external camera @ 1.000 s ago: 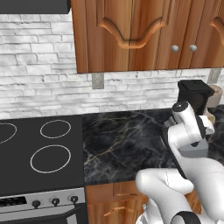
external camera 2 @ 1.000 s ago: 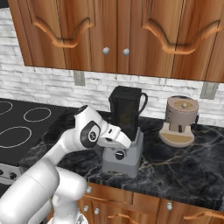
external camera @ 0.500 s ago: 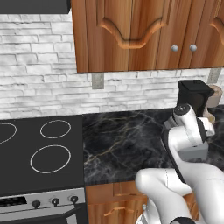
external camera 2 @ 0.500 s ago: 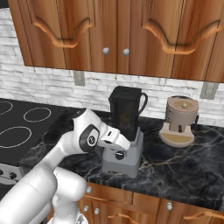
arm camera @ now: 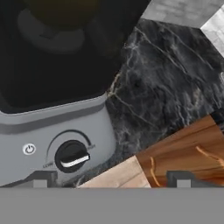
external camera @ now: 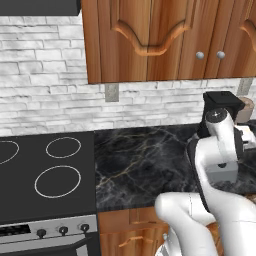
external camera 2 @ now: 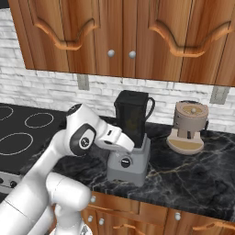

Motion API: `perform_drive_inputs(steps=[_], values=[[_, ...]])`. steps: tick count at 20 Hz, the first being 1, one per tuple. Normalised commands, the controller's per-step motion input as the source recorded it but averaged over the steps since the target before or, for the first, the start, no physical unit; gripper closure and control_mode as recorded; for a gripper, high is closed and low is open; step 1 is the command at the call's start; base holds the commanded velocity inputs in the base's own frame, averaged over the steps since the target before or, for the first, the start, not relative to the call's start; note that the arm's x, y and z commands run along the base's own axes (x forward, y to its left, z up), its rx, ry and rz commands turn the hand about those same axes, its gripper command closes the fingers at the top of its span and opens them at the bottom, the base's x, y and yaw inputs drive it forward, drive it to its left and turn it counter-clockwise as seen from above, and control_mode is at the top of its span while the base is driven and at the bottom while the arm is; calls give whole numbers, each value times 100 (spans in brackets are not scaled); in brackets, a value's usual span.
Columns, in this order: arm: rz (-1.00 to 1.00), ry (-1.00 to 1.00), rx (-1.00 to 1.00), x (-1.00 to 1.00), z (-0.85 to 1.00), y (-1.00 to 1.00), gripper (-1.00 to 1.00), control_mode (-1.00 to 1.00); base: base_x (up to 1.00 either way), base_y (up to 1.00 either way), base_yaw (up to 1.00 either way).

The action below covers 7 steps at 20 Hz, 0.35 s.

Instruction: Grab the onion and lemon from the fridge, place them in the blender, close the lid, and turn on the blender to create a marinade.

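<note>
Gripper (arm camera: 109,178): two dark finger tips set wide apart at the bottom of the hand view, nothing between them; jaws fully spread, holding nothing. In the right base view the hand is above the knob, in front of the jar's lower part and the top of the blender base.

Knob (arm camera: 72,156): round, black, with a pale bar mark, on the grey front of the blender; just ahead of the left finger tip. Whether a tip touches it cannot be told.

Power symbol (arm camera: 29,149): small white ring mark, beside the knob on the same grey face.

Blender (external camera 2: 131,151): grey boxy base with a tall, nearly black squarish jar with handle on top; directly in front of the gripper, standing upright on the counter. Jar contents cannot be made out.

Counter (external camera 2: 197,176): black marble with pale veins, under and around the blender; wooden drawer fronts (arm camera: 179,151) below its edge, under the right finger tip.

Coffee grinder (external camera 2: 188,126): tan and brown, beyond the gripper, well to the blender's side.

Cooktop (external camera: 45,172): black with white rings, far to the opposite side.

Wall cabinets (external camera 2: 133,32): brown wood, above, farthest back.
</note>
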Motion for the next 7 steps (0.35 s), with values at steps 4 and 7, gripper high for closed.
perform_drive_inputs(steps=[4, 7], values=[[0, -4, -1, -64, 43, 4, -100, -100, 0, 0, 0], [0, -7, -1, -74, 28, 14, -100, -100, 0, 0, 0]])
